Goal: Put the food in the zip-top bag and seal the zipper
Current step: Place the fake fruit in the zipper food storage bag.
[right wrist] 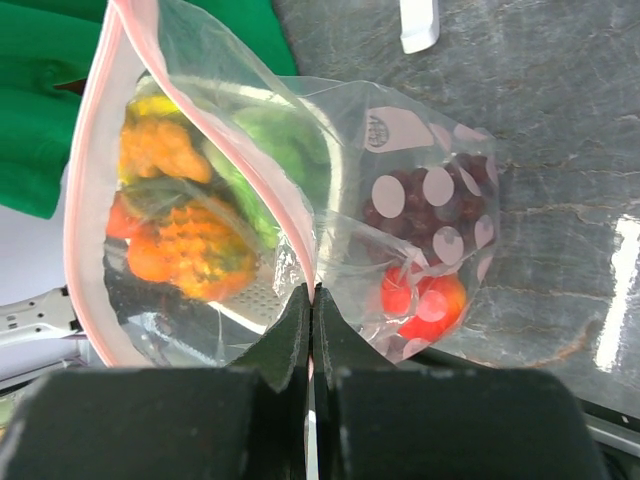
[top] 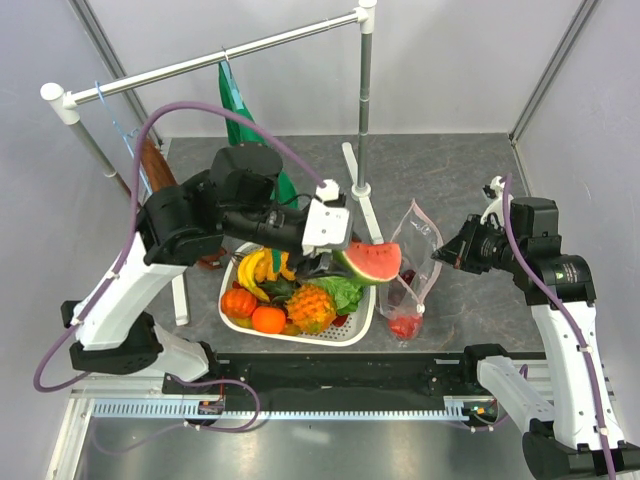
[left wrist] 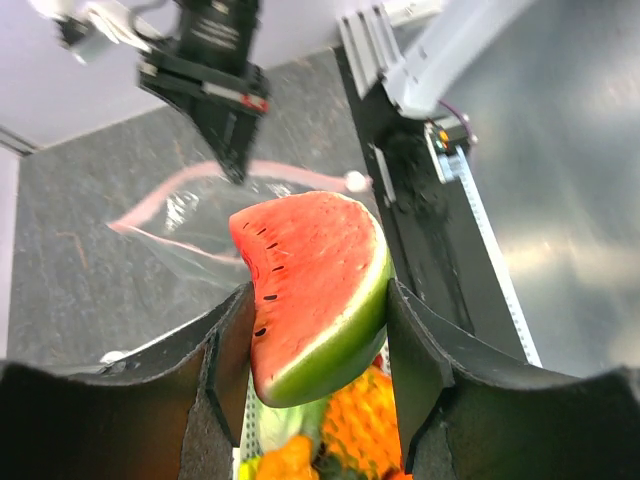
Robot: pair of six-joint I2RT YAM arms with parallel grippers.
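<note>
basket [top: 352,334]: white, perforated, on grey table [top: 480,170] | rack [top: 365,100]: upright pole behind basket | green cloth [top: 232,100]: hanging from rack rail

Overhead plus two wrist close-ups.
Top camera looks down across the whole table [top: 470,170]; both wrist cameras sit far closer (all three share the zip-top bag [top: 420,240] [left wrist: 190,215] [right wrist: 400,150]).

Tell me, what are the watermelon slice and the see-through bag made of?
The watermelon slice looks like glossy plastic: it shines, and its seeds are just dark marks, so it is probably a toy. The bag looks like thin clear plastic film: it crinkles, and fruit shows through.
</note>
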